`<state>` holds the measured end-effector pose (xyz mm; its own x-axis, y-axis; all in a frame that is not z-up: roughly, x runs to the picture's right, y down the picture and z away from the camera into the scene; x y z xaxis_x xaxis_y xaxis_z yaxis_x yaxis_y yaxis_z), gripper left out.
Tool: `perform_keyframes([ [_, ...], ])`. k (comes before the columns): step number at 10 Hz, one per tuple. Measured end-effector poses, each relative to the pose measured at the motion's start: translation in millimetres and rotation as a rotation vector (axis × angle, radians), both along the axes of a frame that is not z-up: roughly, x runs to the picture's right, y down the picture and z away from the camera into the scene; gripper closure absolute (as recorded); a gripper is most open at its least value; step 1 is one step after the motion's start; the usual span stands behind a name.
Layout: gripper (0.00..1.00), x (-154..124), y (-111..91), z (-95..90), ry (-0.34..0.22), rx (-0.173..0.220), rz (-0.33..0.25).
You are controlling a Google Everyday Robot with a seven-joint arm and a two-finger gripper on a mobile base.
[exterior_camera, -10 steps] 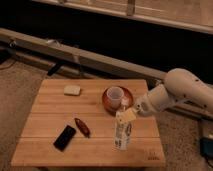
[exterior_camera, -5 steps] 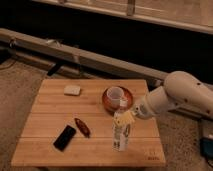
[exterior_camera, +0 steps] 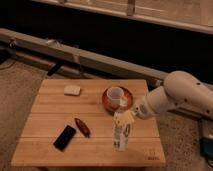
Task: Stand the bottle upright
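The bottle [exterior_camera: 120, 135], white with a dark-printed label, is held upright above the wooden table [exterior_camera: 45, 116] near its front right. My gripper [exterior_camera: 124, 118] comes in from the right on a white arm and sits at the bottle's top. It is shut on the narrow cap end, which it partly hides.
Just behind the bottle is a reddish-brown bowl [exterior_camera: 129, 102] holding a white cup [exterior_camera: 115, 94]. A pale rectangular block [exterior_camera: 72, 90] lies at the back left. A black phone [exterior_camera: 64, 137] and a dark red object [exterior_camera: 82, 126] lie at the front left. The table's right edge is close to the bottle.
The gripper and the bottle's top have barely moved. The bottle stays upright above the table and nothing else has moved.
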<state>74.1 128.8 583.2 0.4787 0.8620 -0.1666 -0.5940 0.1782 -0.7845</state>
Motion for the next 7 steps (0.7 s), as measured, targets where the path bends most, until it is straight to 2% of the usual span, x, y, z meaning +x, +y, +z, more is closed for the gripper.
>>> perform_keyframes([
  [2,0.84,-0.1,0.6,0.6,-0.001,-0.002,0.000],
  [4,0.66,0.1,0.5,0.6,-0.001,-0.002,0.001],
  [5,0.52,0.3,0.6,0.7,0.000,-0.002,0.001],
  [7,0.36,0.4,0.5,0.7,0.000,-0.002,0.001],
])
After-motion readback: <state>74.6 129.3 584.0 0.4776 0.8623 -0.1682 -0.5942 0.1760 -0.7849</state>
